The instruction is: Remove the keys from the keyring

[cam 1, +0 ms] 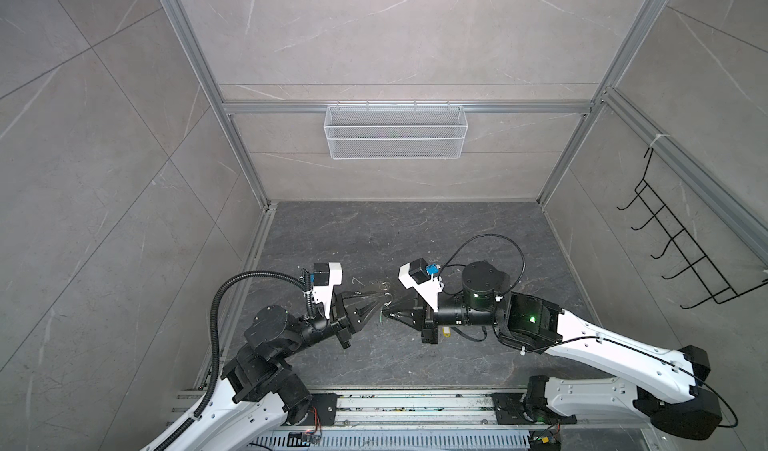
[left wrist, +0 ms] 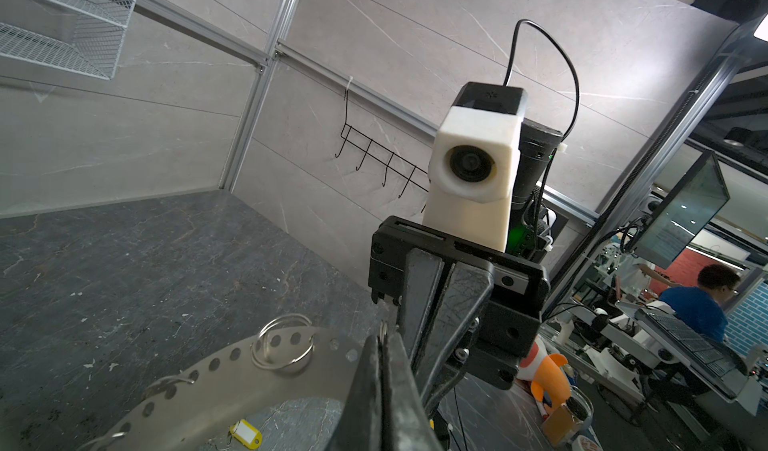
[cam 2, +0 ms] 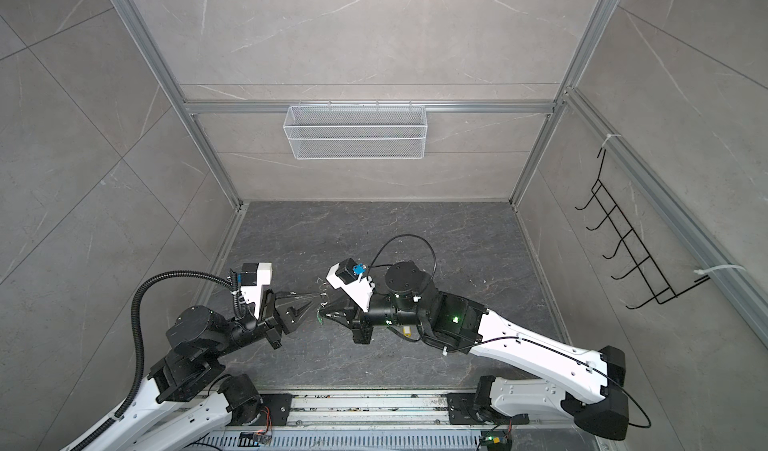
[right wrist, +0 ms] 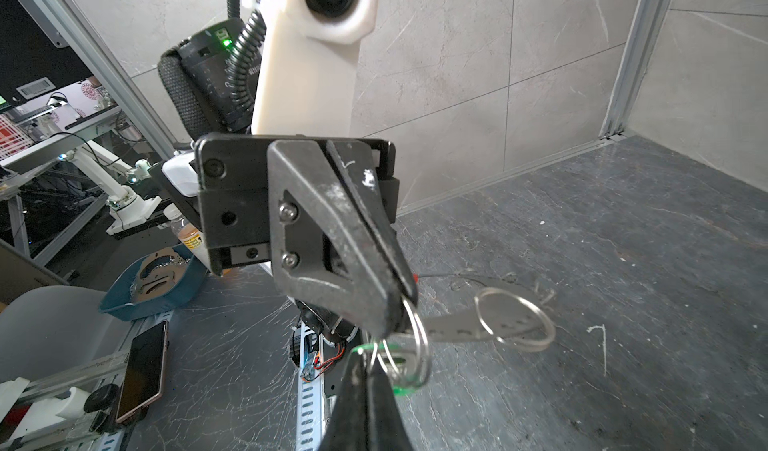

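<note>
Note both jaw sets fully closed at lower centre of your frame: left gripper (right wrist: 405,300) pinches a split ring (right wrist: 420,331); right gripper (right wrist: 368,363) clamps the green-tagged key (right wrist: 400,390).

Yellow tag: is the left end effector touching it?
Apart. In the left wrist view the yellow tag lies on the table, bare surface showing between it and the left end effector.

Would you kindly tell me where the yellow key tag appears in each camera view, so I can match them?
Top view: yellow key tag peeks from under the right arm.
Top view: same spot.
Left wrist: on the tabletop, beyond the perforated strip.
Right wrist: not in view.
Shared landmark: black hook rack, absent from the right wrist view.
</note>
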You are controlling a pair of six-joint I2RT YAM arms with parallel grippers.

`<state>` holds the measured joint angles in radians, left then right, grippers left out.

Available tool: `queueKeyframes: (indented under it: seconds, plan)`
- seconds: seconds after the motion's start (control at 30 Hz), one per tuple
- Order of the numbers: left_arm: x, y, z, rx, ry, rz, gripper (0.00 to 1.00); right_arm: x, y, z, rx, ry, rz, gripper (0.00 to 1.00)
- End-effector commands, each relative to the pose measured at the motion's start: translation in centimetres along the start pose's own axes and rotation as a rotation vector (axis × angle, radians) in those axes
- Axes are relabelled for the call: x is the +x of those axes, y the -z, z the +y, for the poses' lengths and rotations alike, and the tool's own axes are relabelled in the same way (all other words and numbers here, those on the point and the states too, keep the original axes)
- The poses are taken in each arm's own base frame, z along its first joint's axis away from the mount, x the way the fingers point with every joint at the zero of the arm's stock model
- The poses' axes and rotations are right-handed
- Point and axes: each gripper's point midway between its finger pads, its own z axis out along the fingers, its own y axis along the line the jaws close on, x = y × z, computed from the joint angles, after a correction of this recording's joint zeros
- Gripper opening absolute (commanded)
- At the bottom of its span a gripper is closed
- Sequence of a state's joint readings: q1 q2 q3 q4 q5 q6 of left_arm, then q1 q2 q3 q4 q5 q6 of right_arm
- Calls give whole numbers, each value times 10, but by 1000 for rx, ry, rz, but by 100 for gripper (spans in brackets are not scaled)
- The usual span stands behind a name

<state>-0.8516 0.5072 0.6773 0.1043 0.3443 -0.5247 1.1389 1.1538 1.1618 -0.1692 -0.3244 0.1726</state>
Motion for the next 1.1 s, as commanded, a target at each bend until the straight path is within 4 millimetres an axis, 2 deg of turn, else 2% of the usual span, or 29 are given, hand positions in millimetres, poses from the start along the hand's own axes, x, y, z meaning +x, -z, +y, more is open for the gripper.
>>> queueKeyframes:
  seconds: [0.0,0.43,0.6,0.8,1.07]
  plan:
    - [-14,-3,-4,15,-8,-57,0,0,-11,16,-44,22,18,0]
    - [-7,-10,9,-20,8,-51,0,-2,-29,11,26,52,37,0]
    - [-6,-10,13,-41,5,-48,0,-6,-30,17,-5,51,21,0]
    - [-11,-3,6,-34,-31,-49,0,6,-23,15,9,38,54,0]
    - [-17,9,-7,-25,-62,-30,0,20,6,3,110,34,77,0]
